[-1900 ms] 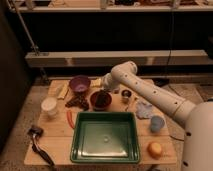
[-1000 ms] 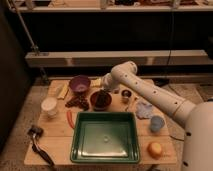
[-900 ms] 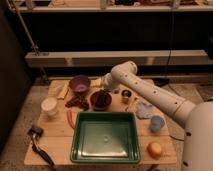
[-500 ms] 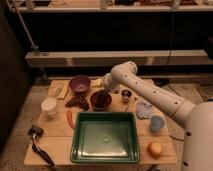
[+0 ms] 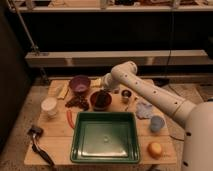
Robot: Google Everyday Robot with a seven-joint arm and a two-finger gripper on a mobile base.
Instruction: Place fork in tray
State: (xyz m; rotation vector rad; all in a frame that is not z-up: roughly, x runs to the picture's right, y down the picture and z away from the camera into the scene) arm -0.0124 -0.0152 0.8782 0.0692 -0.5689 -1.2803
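Pincer [image 5: 106,86] over dark bowl [image 5: 101,101], grip state unclear, fork [image 5: 130,104] apart beside small cup [image 5: 126,94]

Green tray [image 5: 105,159] on wooden table [image 5: 55,145], gripper [image 5: 104,91] just beyond tray's far rim above dark red bowl [image 5: 96,104], white cup [image 5: 49,106] left of tray, orange fruit [image 5: 154,149] right

No legible text, label, brand or number anywhere on the table [image 5: 55,137]. Hand [image 5: 104,91] at 12 o'clock of the tray [image 5: 105,159], over a dark bowl [image 5: 100,101].
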